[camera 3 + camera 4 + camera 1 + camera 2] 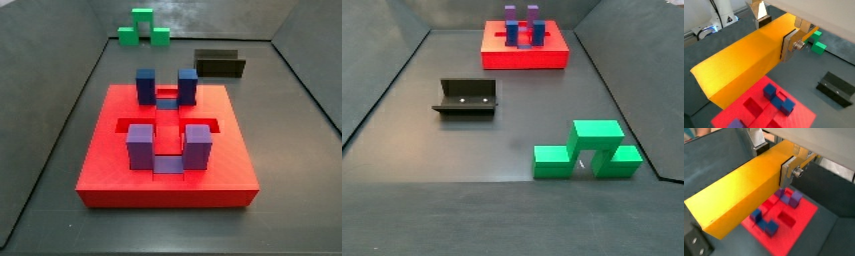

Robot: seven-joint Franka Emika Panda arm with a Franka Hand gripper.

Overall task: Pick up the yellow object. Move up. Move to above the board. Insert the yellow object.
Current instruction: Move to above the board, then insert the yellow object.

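My gripper [775,35] is shut on the yellow object [744,65], a long yellow-orange bar clamped across its width between the silver fingers [789,46]. Both wrist views show this grip [775,162]. The bar [741,193] hangs in the air above the board [799,222]. The board is a flat red slab with purple-blue posts [785,197] and recessed slots, and it shows below the bar's far end [751,114]. In both side views the board [107,150] [543,58] lies with blue and purple posts standing in it. Neither the gripper nor the bar shows there.
A green block shape [589,150] stands on the dark floor away from the board, also seen in a wrist view [818,43] and a side view [140,28]. The black fixture [466,98] [218,63] [837,87] stands between them. Dark walls ring the floor.
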